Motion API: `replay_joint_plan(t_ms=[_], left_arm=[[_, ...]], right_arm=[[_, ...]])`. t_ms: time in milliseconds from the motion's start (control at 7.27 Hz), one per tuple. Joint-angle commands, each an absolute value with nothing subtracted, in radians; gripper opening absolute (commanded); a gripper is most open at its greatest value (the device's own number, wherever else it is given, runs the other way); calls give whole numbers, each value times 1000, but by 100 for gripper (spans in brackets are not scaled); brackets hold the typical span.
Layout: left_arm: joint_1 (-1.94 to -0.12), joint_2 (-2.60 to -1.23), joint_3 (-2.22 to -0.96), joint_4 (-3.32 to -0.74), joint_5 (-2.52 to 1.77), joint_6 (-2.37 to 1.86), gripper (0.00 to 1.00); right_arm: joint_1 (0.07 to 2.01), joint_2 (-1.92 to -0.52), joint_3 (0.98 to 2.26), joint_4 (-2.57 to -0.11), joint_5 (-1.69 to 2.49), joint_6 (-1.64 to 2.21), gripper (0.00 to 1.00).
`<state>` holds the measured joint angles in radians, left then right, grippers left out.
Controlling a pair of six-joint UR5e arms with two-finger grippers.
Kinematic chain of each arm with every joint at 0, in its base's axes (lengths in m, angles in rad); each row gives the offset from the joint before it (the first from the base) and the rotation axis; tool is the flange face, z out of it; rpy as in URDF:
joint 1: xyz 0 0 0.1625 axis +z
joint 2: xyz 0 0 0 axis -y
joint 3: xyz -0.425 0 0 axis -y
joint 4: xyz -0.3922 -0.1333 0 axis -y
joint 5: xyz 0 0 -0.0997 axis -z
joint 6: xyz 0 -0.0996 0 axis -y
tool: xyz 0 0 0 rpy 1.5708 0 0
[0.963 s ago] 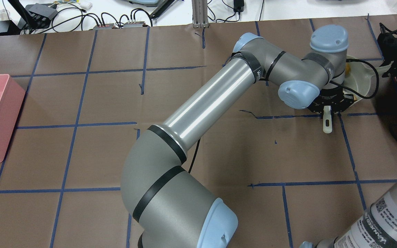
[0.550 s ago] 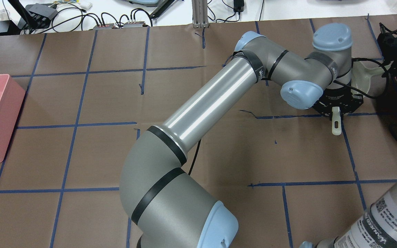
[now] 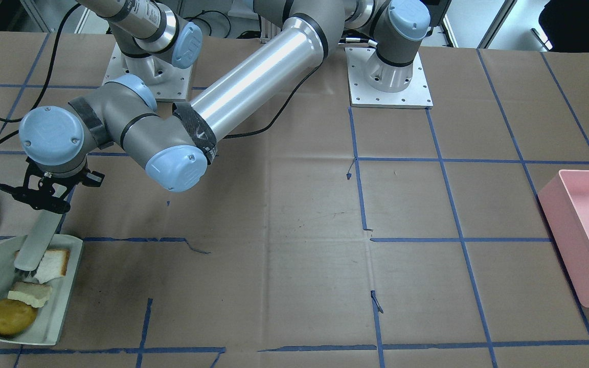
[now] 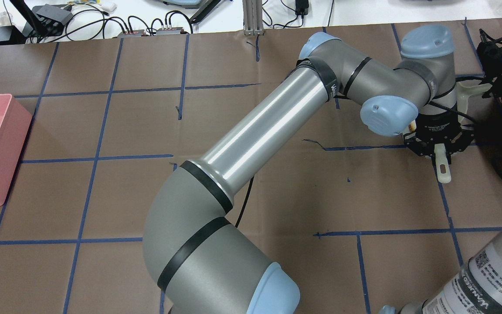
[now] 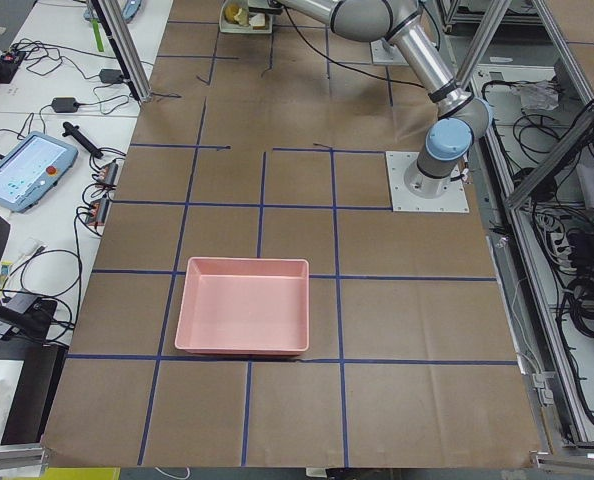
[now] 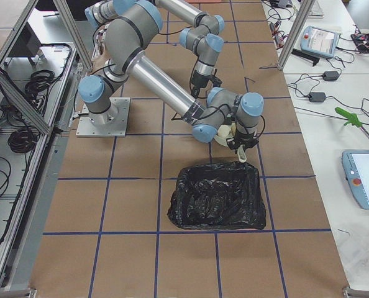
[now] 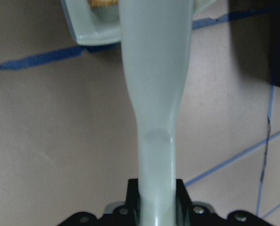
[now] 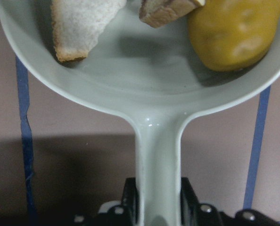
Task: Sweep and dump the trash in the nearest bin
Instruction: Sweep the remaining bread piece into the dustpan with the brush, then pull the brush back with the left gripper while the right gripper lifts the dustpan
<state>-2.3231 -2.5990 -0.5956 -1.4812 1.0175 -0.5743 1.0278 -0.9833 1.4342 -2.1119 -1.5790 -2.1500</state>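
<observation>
Right gripper (image 8: pixel 158 200): clamped tight on the handle of the pale green plastic dustpan (image 3: pixel 59 317); off the left edge of the front view, but seen via own wrist cam and at the right edge of the top view.
Black bag-lined bin (image 6: pixel 218 195): just beside the dustpan; only a dark sliver at far left in the front view. Nearest receptacle by far.
Round yellow-brown potato-like lump (image 3: pixel 8 318): lies inside the dustpan, near its curved wall. Prob. the heaviest piece, firm and smooth; likely rolls at the first tilt. No need to pinch it, better moved via the pan.
Two torn white-and-tan bread slices (image 3: pixel 29 295): in the pan too, lower slice touching the lump or v. close, upper slice nearer the lip and partly under the brush. Look light, soft, crumbly; may cling or snag on the lip w/ a shallow tilt.
Pale green long-handled brush (image 3: pixel 36 243): tilted, bristle end down on the upper slice, inside the pan.
Left gripper (image 3: pixel 46 204): closed on the brush handle, upper part.
Pink rectangular plastic tray (image 3: pixel 588 240): far right, well apart from everything else; not the target.
Stage: sweep looks done, all 3 pieces aboard; dump not yet done.
Hold: best at the dustpan handle, stiff and a good lever. Needs lip tipped over the bin rim, steep enough; brush handy to nudge slices out if stuck.
</observation>
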Motion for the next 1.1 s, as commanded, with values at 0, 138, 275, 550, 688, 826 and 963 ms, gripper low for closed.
replay_joint_plan(t_ms=[0,138,275,550,688,826,963], left_arm=[[-2312,-2525,-639,-1586,1137,-580,0],[-2307,-2485,-673,-1598,1167,-578,0],[-2301,-2429,-737,-1611,1233,-574,0],[-2278,-2254,-990,-1611,1298,-581,0],[-2269,-2174,-1102,-1608,1298,-584,0],[-2266,-2089,-1214,-1606,1371,-594,0],[-2266,-2016,-1335,-1597,1393,-597,0]], right_arm=[[1028,-983,1434,-2097,-1565,-2149,0],[1028,-983,1434,-2095,-1563,-2149,0],[1028,-982,1434,-2095,-1559,-2151,0],[1028,-982,1434,-2085,-1546,-2151,0],[1028,-982,1436,-2074,-1545,-2151,0],[1028,-982,1436,-2066,-1545,-2151,0],[1029,-983,1436,-2065,-1545,-2151,0]])
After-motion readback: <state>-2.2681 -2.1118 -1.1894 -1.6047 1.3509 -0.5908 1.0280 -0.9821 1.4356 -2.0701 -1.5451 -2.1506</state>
